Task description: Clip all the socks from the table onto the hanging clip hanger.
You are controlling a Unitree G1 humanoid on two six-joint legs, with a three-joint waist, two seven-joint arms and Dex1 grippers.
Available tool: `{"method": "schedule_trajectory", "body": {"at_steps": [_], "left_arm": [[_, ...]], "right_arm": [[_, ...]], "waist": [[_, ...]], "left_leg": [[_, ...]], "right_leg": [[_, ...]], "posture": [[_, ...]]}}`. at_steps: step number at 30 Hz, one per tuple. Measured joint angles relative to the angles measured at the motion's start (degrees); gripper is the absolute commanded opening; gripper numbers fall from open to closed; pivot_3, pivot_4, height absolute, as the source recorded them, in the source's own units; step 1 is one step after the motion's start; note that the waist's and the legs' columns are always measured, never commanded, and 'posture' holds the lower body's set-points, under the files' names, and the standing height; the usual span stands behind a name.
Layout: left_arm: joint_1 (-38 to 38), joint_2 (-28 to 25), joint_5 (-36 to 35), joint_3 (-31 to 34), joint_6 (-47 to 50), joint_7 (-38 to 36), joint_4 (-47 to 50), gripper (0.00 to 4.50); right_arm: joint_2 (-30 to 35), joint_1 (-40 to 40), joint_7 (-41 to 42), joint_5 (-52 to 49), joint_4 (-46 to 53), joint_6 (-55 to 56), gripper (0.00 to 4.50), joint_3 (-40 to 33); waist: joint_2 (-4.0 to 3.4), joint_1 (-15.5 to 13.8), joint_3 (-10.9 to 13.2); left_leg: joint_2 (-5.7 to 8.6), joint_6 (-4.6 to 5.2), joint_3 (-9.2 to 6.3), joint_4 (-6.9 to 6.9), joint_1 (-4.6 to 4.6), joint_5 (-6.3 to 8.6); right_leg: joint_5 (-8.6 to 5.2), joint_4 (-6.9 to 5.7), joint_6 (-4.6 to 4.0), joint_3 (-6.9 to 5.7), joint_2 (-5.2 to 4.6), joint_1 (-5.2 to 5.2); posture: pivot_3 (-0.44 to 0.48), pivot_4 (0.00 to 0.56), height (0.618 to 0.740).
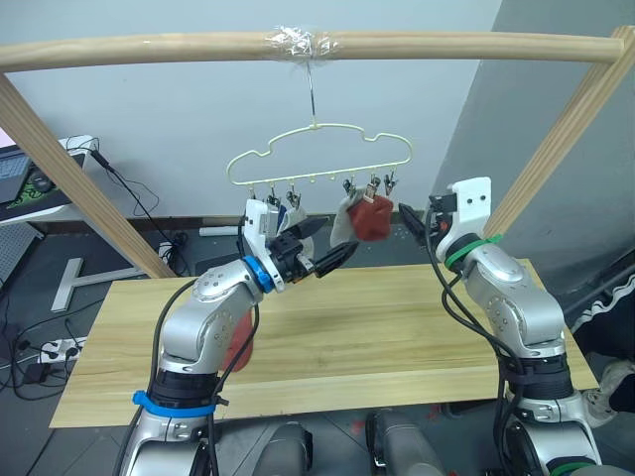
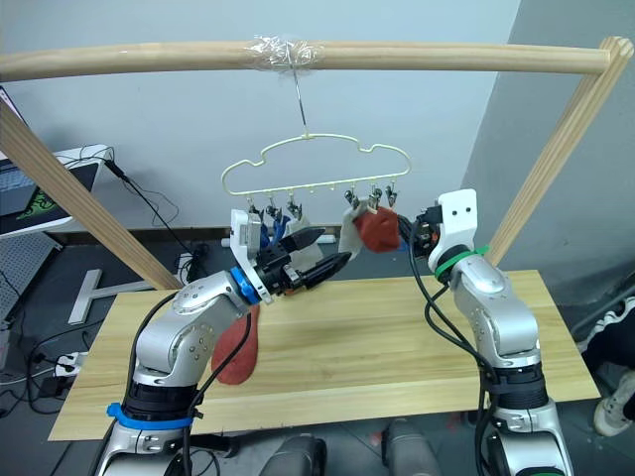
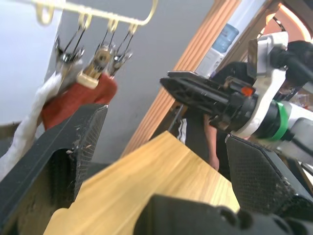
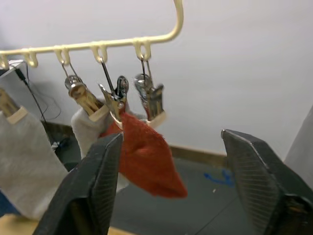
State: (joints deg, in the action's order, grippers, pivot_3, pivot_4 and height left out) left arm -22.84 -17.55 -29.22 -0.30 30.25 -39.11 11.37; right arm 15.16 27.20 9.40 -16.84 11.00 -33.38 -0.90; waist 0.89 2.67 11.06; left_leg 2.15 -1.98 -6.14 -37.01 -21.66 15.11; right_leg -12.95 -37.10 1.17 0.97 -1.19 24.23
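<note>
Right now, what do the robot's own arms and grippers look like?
Both arms are silver-grey metal shells with black cables looped along them. The left arm has a blue ring at the wrist and a blue band near the shoulder; the right arm has a green band below a white wrist block. The left gripper and right gripper have black textured fingers.

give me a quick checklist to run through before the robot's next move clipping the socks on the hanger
1. Left hand free to pick: ok, open and holding nothing.
2. Right hand free: ok, open and holding nothing.
3. Rust-red sock on hanger held by a clip: ok.
4. Clip hanger hooked on the wooden bar: ok.
5. Rust-red sock on table reachable: ok, lying beside the left arm.
6. All six socks accounted for: cannot tell, the left arm hides parts of the socks at the left.
</note>
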Motion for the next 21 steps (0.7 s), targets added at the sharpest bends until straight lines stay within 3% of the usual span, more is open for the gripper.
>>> {"method": "schedule_trajectory", "body": {"at_steps": [3, 6, 21], "left_arm": [[0.0, 0.1, 0.0, 0.0, 0.0, 0.3, 0.0, 4.50], [-0.1, 0.1, 0.0, -0.1, 0.0, 0.3, 0.0, 4.50], [-0.3, 0.1, 0.1, -0.3, 0.0, 0.9, -0.2, 4.50]], "right_arm": [[-1.4, 0.0, -0.3, 1.0, -0.4, 0.9, 2.67, 0.5], [-2.9, 0.1, -0.8, 2.3, -1.4, 1.8, 1.64, 1.1], [-6.1, 4.7, -1.0, 7.1, -10.0, 5.1, 1.64, 1.2]], "waist": [[0.00, 0.0, 0.0], [0.00, 0.0, 0.0], [0.00, -0.1, 0.0]], "left_leg": [[0.00, 0.00, -0.02, 0.01, 0.00, 0.00], [0.00, 0.00, -0.02, 0.00, 0.00, 0.00], [0.01, 0.00, 0.01, 0.00, 0.02, 0.00]], "right_leg": [[0.13, 0.01, -0.22, -0.01, 0.00, 0.00], [0.13, 0.00, -0.22, -0.01, 0.00, 0.00], [0.14, -0.02, -0.23, 0.01, 0.00, 0.00]], "posture": [[-0.031, 0.159, 0.740], [-0.031, 0.159, 0.740], [-0.021, 0.169, 0.740]]}}
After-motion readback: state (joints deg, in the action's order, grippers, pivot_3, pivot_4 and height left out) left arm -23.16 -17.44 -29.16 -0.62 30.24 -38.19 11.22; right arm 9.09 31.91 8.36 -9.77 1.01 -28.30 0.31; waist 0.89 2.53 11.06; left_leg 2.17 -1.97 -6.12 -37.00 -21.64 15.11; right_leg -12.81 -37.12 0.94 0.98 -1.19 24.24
